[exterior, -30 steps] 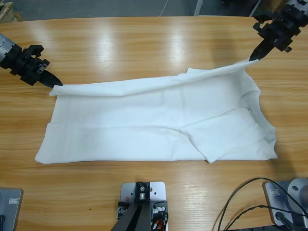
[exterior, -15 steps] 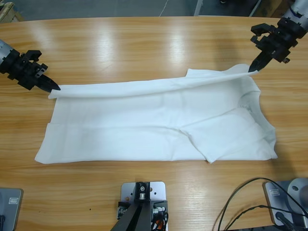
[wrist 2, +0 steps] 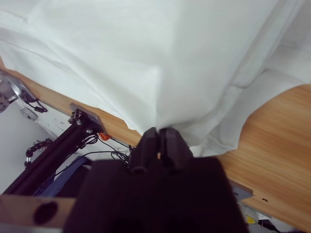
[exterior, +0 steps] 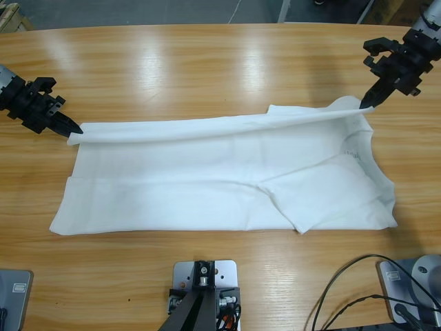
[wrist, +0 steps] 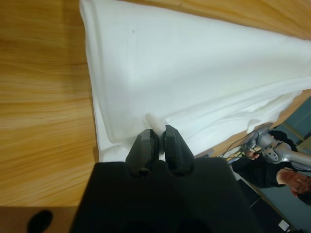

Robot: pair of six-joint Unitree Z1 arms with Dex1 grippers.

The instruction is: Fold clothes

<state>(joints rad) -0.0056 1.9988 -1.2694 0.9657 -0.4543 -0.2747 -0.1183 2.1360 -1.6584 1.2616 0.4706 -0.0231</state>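
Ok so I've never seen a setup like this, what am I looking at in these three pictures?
Two robot arms work at a wooden table. One picture looks down from above; the other two come from cameras on each arm's wrist, looking along its black jaws. A white T-shirt lies on the table. The left gripper pinches one end of its far edge, and the right gripper pinches the other end, near the neck. Both are shut on cloth, lifting that edge slightly. The wrist pictures show the same pinches close up.

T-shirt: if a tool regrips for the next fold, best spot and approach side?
Probably the T-shirt's near hem corner, approached from the table's bare near edge: it lies flat, exposed and unheld. The left tool and right tool already pinch the far edge.
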